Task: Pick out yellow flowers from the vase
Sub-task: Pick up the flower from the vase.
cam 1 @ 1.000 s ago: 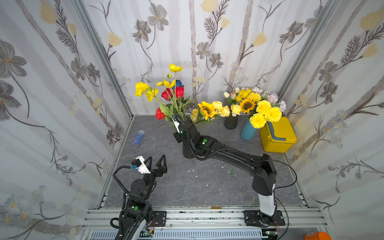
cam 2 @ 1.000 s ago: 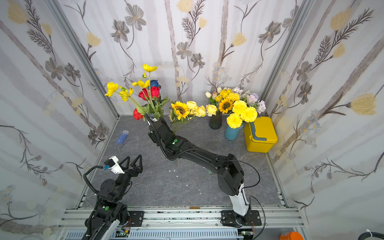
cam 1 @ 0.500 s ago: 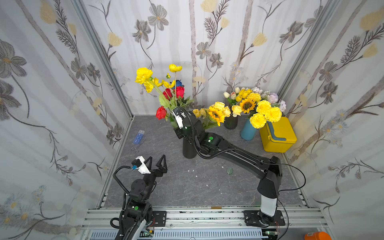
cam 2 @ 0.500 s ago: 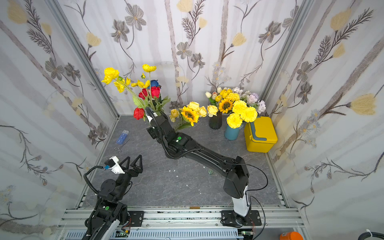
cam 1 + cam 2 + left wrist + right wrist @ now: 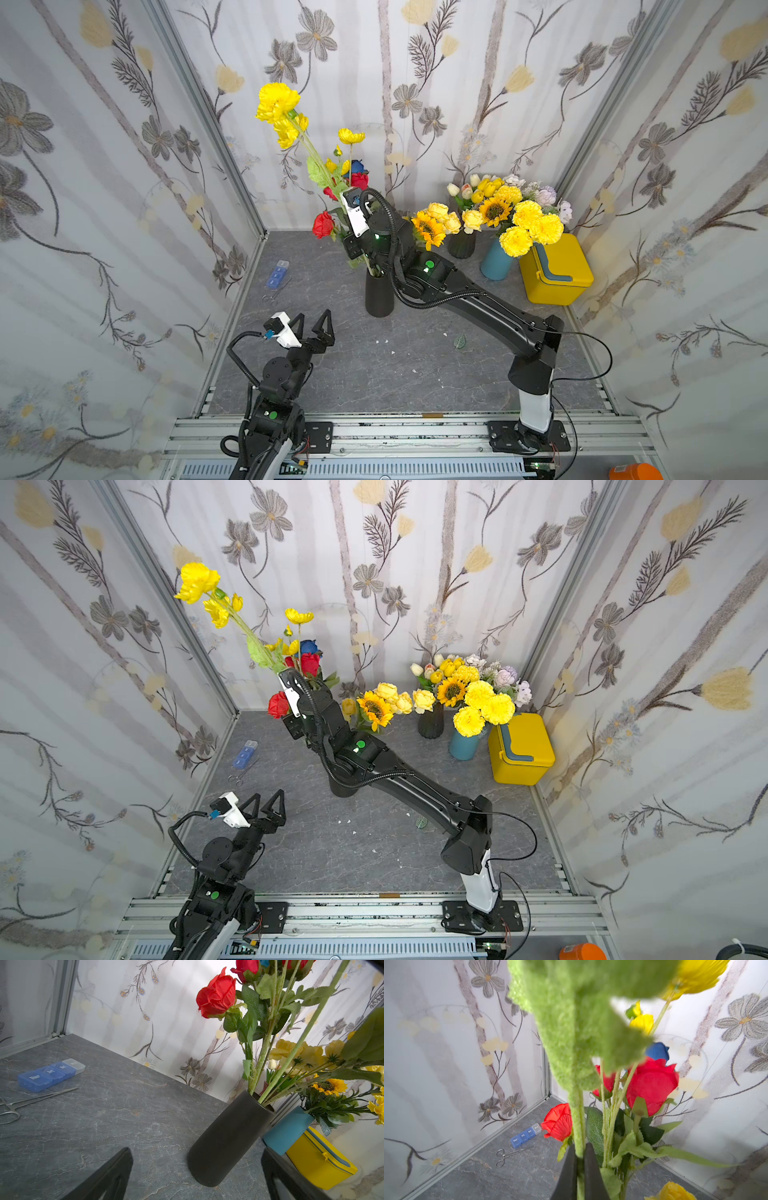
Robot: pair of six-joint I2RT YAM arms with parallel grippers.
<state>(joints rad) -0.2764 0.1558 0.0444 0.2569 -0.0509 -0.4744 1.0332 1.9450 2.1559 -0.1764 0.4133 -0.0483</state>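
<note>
Right pincer [image 5: 579, 1169] is closed hard on one stem [image 5: 576, 1118], with nothing else between the fingers. The grip sits high, well above the vase [image 5: 379, 297] mouth.

From the pincer the stem runs up and away, leaning off to the left, with the bloom [image 5: 276, 102] far above. Below the pincer its foot goes down into the vase. As far as I can tell from the left wrist view, it's not yet out. So the long axis is a steep diagonal. My read: pull along that line, not straight up, or the foot levers on the rim.

Left pincer [image 5: 312, 316] is spread fully, empty and low, well apart from the stem on the near side of the vase. The right arm is the one on it.

Materials:
- **Stem:** thin, fuzzy flocked green, and I'd guess it flexes.
- **Leaf:** a big fabric leaf [image 5: 571, 1032] just above the fingers blocks the upper middle of the right wrist view.
- **Bloom:** ruffled, carnation type.
- **Vase:** matte black, smooth, tall cylinder. Its narrow mouth is packed with rose [image 5: 652, 1086] stems right beside mine. It looks light, so drag could tip it.

A yellow poppy [image 5: 350, 136] is also in there, above the pincer. I'd take that next.
</note>
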